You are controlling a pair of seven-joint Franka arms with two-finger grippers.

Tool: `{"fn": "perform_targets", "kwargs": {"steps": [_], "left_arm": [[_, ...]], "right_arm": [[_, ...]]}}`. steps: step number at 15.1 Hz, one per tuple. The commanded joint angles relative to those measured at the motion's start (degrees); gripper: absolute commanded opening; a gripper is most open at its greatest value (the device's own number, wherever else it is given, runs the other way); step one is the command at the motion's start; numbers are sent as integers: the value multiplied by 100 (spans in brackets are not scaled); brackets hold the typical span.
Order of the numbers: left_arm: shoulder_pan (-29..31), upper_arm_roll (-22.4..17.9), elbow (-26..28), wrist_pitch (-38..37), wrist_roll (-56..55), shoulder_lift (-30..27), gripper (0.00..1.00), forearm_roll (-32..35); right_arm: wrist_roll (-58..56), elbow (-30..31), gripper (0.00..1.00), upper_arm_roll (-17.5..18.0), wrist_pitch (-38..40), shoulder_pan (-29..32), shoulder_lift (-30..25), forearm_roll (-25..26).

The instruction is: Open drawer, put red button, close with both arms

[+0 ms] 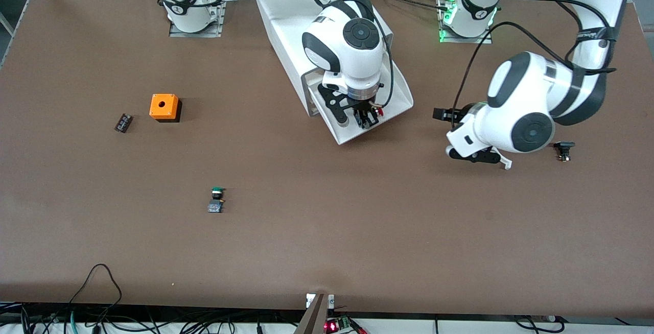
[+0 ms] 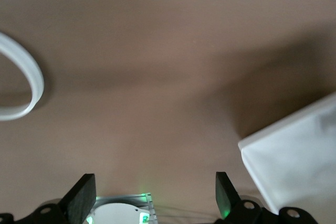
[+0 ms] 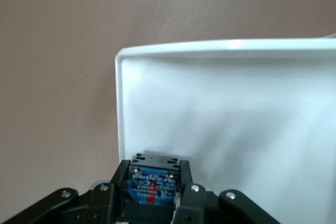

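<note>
The drawer (image 1: pixel 399 100) is pulled out of the white cabinet (image 1: pixel 286 32) toward the front camera. My right gripper (image 1: pixel 365 118) hangs over the open tray, shut on the red button (image 1: pixel 377 112). In the right wrist view the gripper (image 3: pixel 156 176) clamps the switch's blue-grey base (image 3: pixel 152 186) just above the drawer's floor (image 3: pixel 236 119), near its rim. The red cap is hidden there. My left gripper (image 1: pixel 443 115) is open and empty, beside the drawer toward the left arm's end. Its fingers (image 2: pixel 84 199) stand wide apart over bare table.
A green-capped switch (image 1: pixel 216 200) lies nearer the front camera. An orange box (image 1: pixel 164 106) and a small black part (image 1: pixel 123 122) lie toward the right arm's end. Another black part (image 1: pixel 564 150) lies by the left arm. A corner of the drawer (image 2: pixel 294 161) shows in the left wrist view.
</note>
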State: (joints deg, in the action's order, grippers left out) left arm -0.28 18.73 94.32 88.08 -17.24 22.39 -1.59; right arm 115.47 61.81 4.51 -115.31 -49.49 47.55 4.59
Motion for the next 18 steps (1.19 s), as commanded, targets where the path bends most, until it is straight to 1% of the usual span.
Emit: {"fn": "perform_targets", "kwargs": {"steps": [1, 2, 3, 4, 5, 7, 9, 11, 13, 14, 16, 18], "left_arm": [[-51, -36, -246, -45, -465, 64, 100, 291], [-7, -54, -404, -72, -482, 90, 100, 273], [54, -80, -562, -72, -456, 221, 100, 282], [72, -80, -746, -72, -456, 344, 100, 238], [124, -89, -913, -72, -438, 449, 100, 281], [160, -89, -933, -63, -315, 486, 100, 221], [160, -89, -915, 7, -350, 529, 100, 203], [169, -89, -819, 313, -525, 608, 100, 212], [169, -72, -425, 822, -1042, 547, 100, 212], [178, -28, -205, 1138, -1262, 495, 100, 212], [-6, 59, 304, 1980, -1771, 302, 100, 212], [-156, 209, 639, 2650, -2430, 213, 100, 247]], "right_arm": [[300, 103, 2, -38, -53, -78, -79, 59], [301, 94, 23, -38, -53, -52, -88, 33], [292, 77, 72, -46, -36, -8, -97, 24], [275, 59, 100, -46, -1, 10, -114, 76], [257, 41, 100, -55, 8, 1, -132, 86], [222, 15, 100, -99, 26, 19, -185, 86], [12, 15, 100, -344, 34, 27, -325, 86], [-523, -81, 100, -450, 253, 114, -535, 59], [-998, -388, 100, -381, 604, 526, -572, -11], [-1409, -476, 100, -372, 728, 676, -589, -55], [-2654, -495, 100, -372, 930, 905, -738, -90], [-3484, -495, 100, -372, 1054, 1195, -765, -116]]}}
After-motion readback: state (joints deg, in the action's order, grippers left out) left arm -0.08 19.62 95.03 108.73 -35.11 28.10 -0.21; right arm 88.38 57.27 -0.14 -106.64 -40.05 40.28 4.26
